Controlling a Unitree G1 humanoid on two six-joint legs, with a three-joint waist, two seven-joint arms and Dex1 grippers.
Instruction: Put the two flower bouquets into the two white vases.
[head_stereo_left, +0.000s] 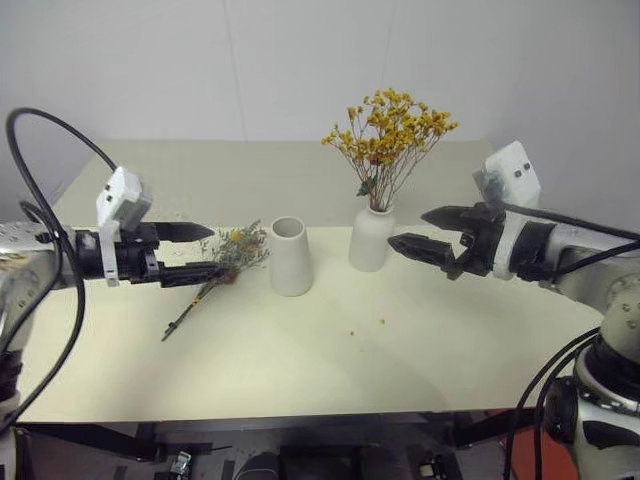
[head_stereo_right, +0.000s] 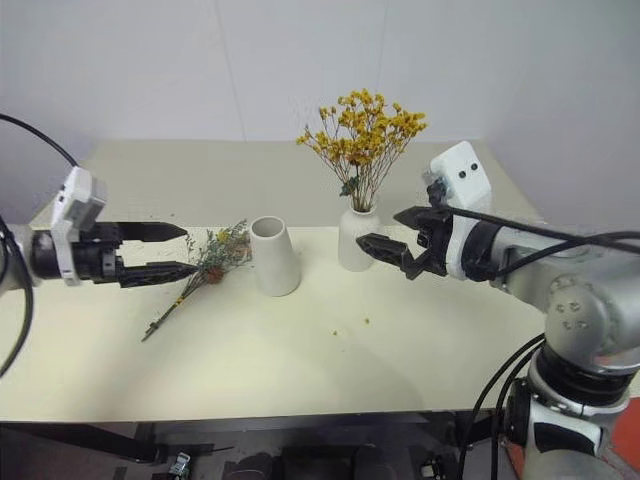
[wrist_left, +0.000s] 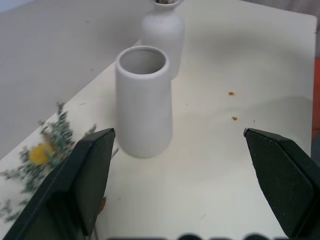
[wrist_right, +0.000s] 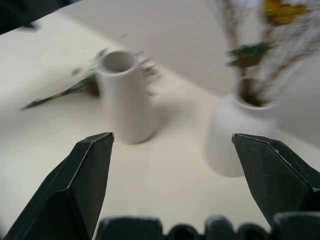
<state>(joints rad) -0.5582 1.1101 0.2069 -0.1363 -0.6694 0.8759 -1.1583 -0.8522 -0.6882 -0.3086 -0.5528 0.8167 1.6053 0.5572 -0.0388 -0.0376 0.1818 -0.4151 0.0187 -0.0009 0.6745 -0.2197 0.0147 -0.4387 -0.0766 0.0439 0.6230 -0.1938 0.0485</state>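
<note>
The larger yellow-orange bouquet (head_stereo_left: 390, 135) stands in the narrow-necked white vase (head_stereo_left: 371, 238) at the table's middle back. To its left stands the wide-mouthed cone vase (head_stereo_left: 290, 257), with nothing in it. The smaller grey-green bouquet (head_stereo_left: 228, 262) lies flat on the table left of the cone vase, its stems pointing toward the front left. My left gripper (head_stereo_left: 215, 250) hovers open beside that bouquet's head, fingers pointing at the cone vase (wrist_left: 144, 100). My right gripper (head_stereo_left: 408, 229) is open just right of the narrow-necked vase (wrist_right: 237, 137), holding nothing.
A cream table (head_stereo_left: 300, 370) bears everything, with a white wall behind it. Small orange crumbs (head_stereo_left: 382, 322) lie in front of the vases. The table's front edge runs well in front of my grippers.
</note>
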